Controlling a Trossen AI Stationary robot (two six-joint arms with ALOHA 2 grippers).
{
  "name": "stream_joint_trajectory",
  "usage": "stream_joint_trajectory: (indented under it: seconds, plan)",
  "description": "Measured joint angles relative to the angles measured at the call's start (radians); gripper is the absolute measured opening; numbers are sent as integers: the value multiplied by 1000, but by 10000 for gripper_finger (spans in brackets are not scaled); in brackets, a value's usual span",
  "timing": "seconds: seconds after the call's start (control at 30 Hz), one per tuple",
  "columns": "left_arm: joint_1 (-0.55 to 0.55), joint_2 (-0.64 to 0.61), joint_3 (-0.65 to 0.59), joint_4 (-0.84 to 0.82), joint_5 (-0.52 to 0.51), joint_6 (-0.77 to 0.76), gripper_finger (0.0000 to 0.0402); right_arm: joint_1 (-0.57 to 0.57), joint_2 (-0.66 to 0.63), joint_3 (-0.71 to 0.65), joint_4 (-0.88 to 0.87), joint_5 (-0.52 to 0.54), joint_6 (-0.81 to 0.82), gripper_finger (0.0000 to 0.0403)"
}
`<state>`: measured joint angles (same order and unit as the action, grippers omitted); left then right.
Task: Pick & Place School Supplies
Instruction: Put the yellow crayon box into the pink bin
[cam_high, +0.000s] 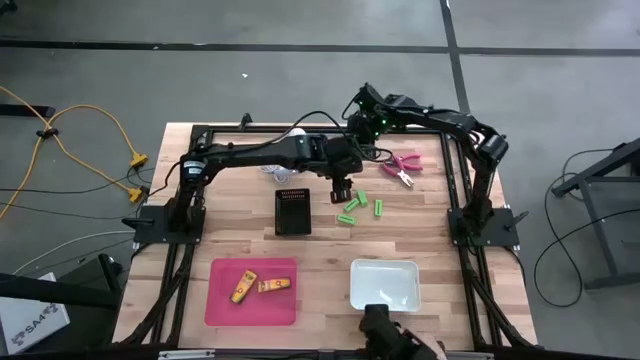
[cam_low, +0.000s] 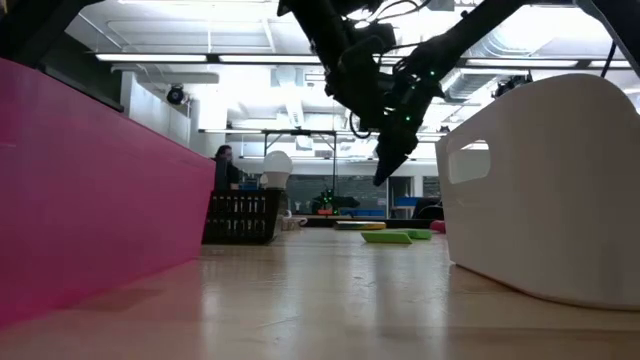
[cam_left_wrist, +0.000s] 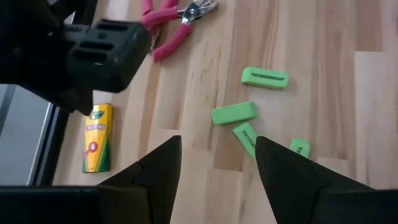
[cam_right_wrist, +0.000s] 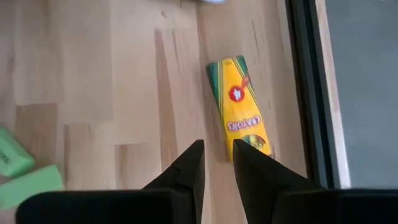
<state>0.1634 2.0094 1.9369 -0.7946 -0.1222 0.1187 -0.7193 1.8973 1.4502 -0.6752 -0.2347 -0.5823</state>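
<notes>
1. School supplies are partly sorted: two yellow crayon boxes (cam_high: 258, 287) lie on the flat pink tray (cam_high: 222, 305) near the desk's front edge.
2. A third yellow crayon box (cam_right_wrist: 241, 109) lies by the desk's far edge; green oblong erasers (cam_high: 358, 205) and pink-handled pliers (cam_high: 404, 166) lie loose toward the far right.
3. The white bin (cam_high: 384, 284) looks empty.
4. The left gripper (cam_left_wrist: 217, 163) hangs spread above the erasers, holding nothing.
5. The right gripper (cam_right_wrist: 217, 163), fingers narrowly parted, hovers empty over the third box.

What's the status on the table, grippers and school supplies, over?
Left gripper open above green erasers. Right gripper narrowly parted, empty, over yellow crayon box. Two crayon boxes on pink tray. Nothing blocking.
</notes>
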Motion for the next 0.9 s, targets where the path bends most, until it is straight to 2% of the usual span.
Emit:
stream_joint_trajectory:
  seconds: [0.37, 0.6, 0.9]
  plan:
    - [-36, 0, 0, 21, -1, -32, 198, 27, 0, 0, -2, 32, 8, 72]
    - [-65, -1, 0, -5, -3, -41, 198, 34, 0, 0, -16, 166, 55, 72]
    - [-135, -9, 0, -31, -3, 12, 198, 46, 0, 0, -17, 124, 40, 72]
